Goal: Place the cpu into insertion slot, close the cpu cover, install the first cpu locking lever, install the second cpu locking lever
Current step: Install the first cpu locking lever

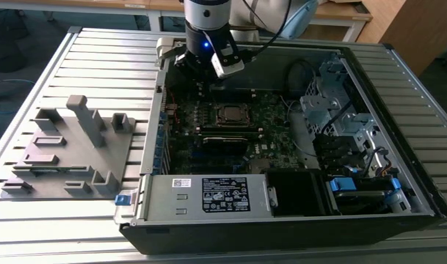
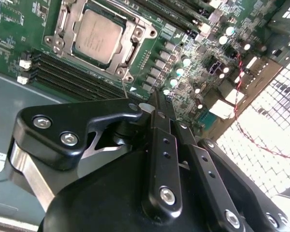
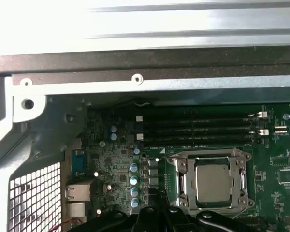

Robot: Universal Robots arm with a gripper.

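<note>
Silver-white arm [image 1: 205, 19] with a blue light [image 1: 206, 45], top centre of the exterior view; black gripper [image 2: 157, 104] links carry silver screws [image 2: 166, 195].

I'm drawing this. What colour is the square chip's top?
Dull silver-grey. The cpu shows best in the second wrist view.

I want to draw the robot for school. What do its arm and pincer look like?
The arm is a round tube, silvery white on top and black lower down, with a glowing blue light and a small pale box on its side. The pincer is black, built from flat bars with rounded ends, joined by shiny silver screws.
</note>
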